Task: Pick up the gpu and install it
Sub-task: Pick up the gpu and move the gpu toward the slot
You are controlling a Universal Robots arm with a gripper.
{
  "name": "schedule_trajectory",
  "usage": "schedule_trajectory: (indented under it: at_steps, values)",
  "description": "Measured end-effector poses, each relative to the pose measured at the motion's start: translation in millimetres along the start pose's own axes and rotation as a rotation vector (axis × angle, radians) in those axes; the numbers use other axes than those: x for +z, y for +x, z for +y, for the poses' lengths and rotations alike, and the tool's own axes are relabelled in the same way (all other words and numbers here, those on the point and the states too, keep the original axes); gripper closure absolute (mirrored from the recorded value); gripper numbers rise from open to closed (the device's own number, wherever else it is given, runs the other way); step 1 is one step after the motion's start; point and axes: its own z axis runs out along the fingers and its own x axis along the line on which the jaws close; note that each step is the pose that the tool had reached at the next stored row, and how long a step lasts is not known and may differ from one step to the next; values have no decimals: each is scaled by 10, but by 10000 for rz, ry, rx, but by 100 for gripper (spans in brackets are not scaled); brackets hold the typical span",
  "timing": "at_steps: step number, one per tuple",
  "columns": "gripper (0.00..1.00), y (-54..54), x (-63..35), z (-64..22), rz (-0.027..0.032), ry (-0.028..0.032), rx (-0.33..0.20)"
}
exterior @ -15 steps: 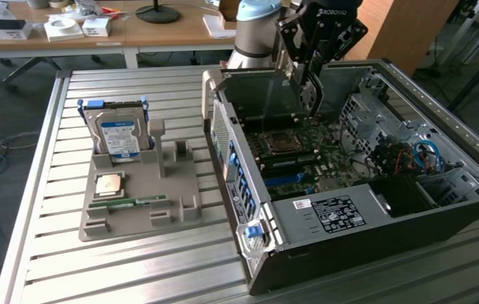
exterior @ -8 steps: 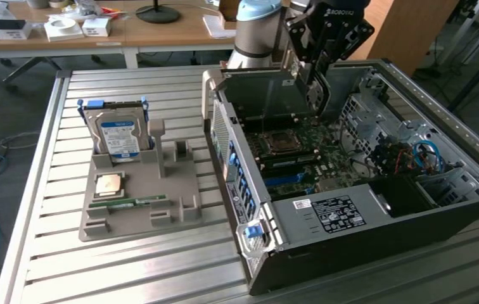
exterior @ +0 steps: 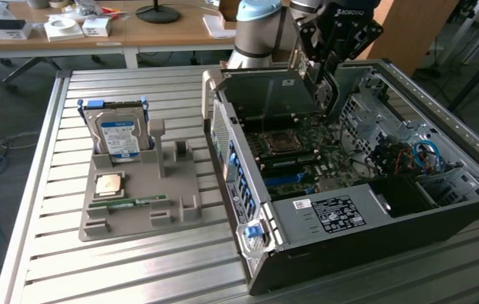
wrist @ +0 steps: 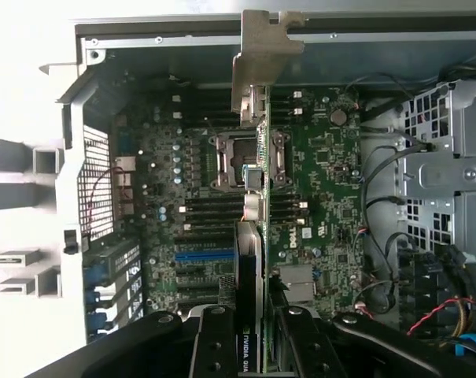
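My gripper (exterior: 322,66) hangs over the back half of the open computer case (exterior: 391,218), shut on the gpu (exterior: 315,88). The card stands on edge and points down into the case. In the wrist view the gpu (wrist: 253,260) runs edge-on between my two black fingers (wrist: 214,346), with its pale metal bracket (wrist: 265,59) at the far end near the case's rear wall. It hovers above the green motherboard (wrist: 324,173), over the CPU socket (wrist: 238,157) and beside a blue slot (wrist: 202,256). Whether the card touches the board I cannot tell.
A grey parts holder (exterior: 138,190) on the slatted metal table (exterior: 54,253) carries a silver hard drive with a blue label (exterior: 120,136), a CPU chip (exterior: 108,185) and a green memory stick (exterior: 130,204). Cables and a drive cage (wrist: 450,181) line the case's side.
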Motion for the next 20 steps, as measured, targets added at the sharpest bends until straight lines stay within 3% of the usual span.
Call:
schedule_trajectory:
  at_steps: [20]
  values:
    - [74, -339, 10, 42, 3, -6, -65]
